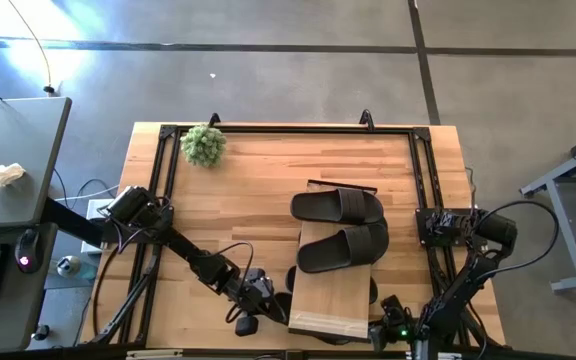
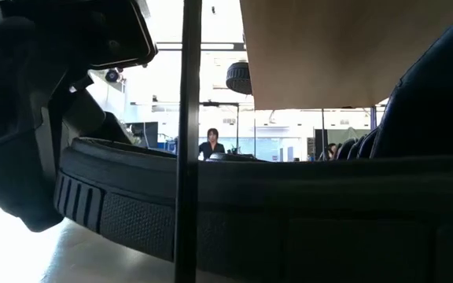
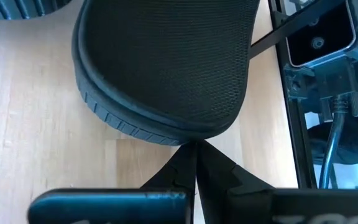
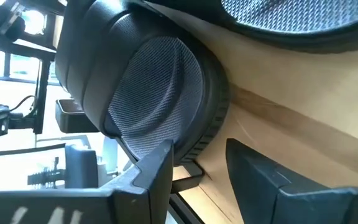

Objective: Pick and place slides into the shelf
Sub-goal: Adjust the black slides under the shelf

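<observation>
High view: 2 slides lay across the shelf (image 1: 333, 290) top, the far slide (image 1: 336, 206) just short of its far end and the near slide (image 1: 342, 247) just behind it on the plank. More dark slide parts showed at both long edges of the shelf, partly hidden under it. Left gripper (image 1: 251, 310) sat at the shelf's left near corner, beside a dark sole end; right gripper (image 1: 393, 322) at the right near corner.

Low view: a slide sole (image 2: 289, 228) filled the frame under the plank, on the tabletop.

Left wrist: left fingers (image 3: 182, 168) were clenched together, empty, tips touching the rim of a slide (image 3: 166, 68) just ahead.

Right wrist: right fingers (image 4: 154, 171) were spread, holding nothing; a tilted slide (image 4: 148, 93) lay just ahead by the shelf's edge.

Judgement: 2 placed on top; at least 2 seemed left, not yet gripped.
</observation>
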`<control>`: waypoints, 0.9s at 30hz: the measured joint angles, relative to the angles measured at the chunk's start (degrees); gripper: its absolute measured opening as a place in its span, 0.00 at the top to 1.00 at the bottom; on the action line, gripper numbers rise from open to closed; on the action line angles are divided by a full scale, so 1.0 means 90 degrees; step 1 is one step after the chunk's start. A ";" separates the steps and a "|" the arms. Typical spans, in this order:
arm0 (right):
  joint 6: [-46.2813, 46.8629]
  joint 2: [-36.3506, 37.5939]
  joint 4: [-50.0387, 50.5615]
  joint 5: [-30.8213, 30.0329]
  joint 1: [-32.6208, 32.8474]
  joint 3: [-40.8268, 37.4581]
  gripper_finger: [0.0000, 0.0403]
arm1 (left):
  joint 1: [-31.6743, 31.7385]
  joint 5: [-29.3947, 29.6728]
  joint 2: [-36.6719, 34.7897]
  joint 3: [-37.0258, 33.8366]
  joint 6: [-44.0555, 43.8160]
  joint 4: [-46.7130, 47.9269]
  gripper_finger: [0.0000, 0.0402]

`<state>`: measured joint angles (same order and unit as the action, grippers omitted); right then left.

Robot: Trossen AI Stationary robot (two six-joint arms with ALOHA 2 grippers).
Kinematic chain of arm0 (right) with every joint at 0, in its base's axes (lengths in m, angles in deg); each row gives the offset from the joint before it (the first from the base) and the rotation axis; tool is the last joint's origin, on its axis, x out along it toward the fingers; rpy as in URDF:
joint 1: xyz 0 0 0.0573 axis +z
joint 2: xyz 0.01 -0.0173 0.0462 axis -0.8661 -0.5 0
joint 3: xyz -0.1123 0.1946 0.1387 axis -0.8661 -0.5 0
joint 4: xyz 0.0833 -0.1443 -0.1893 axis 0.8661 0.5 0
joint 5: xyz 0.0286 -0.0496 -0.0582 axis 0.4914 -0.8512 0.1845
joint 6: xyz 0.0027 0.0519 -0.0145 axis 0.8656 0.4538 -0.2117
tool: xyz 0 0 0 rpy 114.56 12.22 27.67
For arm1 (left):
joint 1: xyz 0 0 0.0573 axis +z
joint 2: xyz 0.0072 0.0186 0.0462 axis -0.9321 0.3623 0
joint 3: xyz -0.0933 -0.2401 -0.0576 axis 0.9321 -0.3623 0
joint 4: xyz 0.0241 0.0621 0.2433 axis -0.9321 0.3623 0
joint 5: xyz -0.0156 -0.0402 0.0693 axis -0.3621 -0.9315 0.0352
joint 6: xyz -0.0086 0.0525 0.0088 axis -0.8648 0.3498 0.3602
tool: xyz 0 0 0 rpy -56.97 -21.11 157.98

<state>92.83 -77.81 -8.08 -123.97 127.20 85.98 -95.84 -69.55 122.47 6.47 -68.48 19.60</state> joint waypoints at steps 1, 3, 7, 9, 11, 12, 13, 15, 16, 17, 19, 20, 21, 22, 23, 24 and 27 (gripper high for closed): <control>-0.0001 0.0000 -0.0014 -0.0007 0.0000 0.0000 0.65 | 0.0001 0.0000 0.0000 0.0000 -0.0021 0.0000 1.00; -0.0021 0.0000 -0.0048 -0.0044 -0.0005 0.0000 0.65 | 0.0003 0.0005 0.0000 0.0000 -0.0024 -0.0004 1.00; -0.0028 0.0000 -0.0098 -0.0130 -0.0007 0.0000 0.65 | 0.0006 0.0009 0.0000 0.0000 -0.0024 -0.0034 1.00; -0.0043 0.0002 -0.0098 -0.0006 -0.0049 0.0002 0.65 | 0.0006 0.0011 0.0000 0.0000 -0.0026 -0.0084 1.00; -0.0082 0.0004 -0.0071 0.0100 -0.0099 0.0005 0.65 | 0.0006 0.0007 0.0000 0.0000 -0.0031 -0.0136 1.00; -0.0087 0.0006 -0.0052 0.0096 -0.0116 0.0005 0.65 | 0.0004 0.0004 0.0000 -0.0001 -0.0032 -0.0183 1.00; -0.0087 0.0010 -0.0029 0.0089 -0.0130 0.0005 0.65 | 0.0001 0.0001 0.0000 0.0000 -0.0034 -0.0224 1.00; -0.0087 0.0010 0.0019 0.0087 -0.0161 0.0007 0.65 | -0.0001 -0.0005 0.0000 -0.0001 -0.0034 -0.0253 1.00; -0.0088 0.0012 0.0054 0.0090 -0.0172 0.0007 0.65 | -0.0001 -0.0007 0.0000 -0.0002 -0.0034 -0.0253 1.00; -0.0090 0.0012 0.0100 0.0092 -0.0184 0.0007 0.66 | -0.0001 -0.0011 0.0000 -0.0002 -0.0034 -0.0255 1.00; -0.0090 0.0012 0.0179 0.0090 -0.0190 0.0007 0.68 | -0.0001 -0.0011 0.0000 -0.0002 -0.0034 -0.0275 1.00; -0.0090 0.0012 0.0195 0.0092 -0.0192 0.0007 0.70 | -0.0001 -0.0011 0.0000 -0.0002 -0.0039 -0.0282 1.00; -0.0092 0.0012 0.0202 0.0095 -0.0194 0.0007 0.72 | -0.0001 -0.0011 0.0000 -0.0001 -0.0041 -0.0282 1.00; -0.0092 0.0012 0.0216 0.0107 -0.0194 0.0007 0.74 | 0.0000 -0.0011 0.0000 -0.0002 -0.0048 -0.0287 1.00; -0.0090 0.0012 0.0230 0.0121 -0.0194 0.0007 0.76 | 0.0001 -0.0010 0.0000 -0.0002 -0.0073 -0.0289 1.00; -0.0092 0.0012 0.0235 0.0131 -0.0197 0.0007 0.79 | 0.0001 -0.0008 0.0000 -0.0002 -0.0092 -0.0294 1.00; -0.0091 0.0015 0.0264 0.0136 -0.0197 0.0010 0.86 | 0.0001 -0.0008 0.0000 -0.0002 -0.0149 -0.0294 1.00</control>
<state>92.01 -77.67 -5.70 -122.75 125.43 86.07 -95.83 -69.63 122.47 6.45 -69.82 16.95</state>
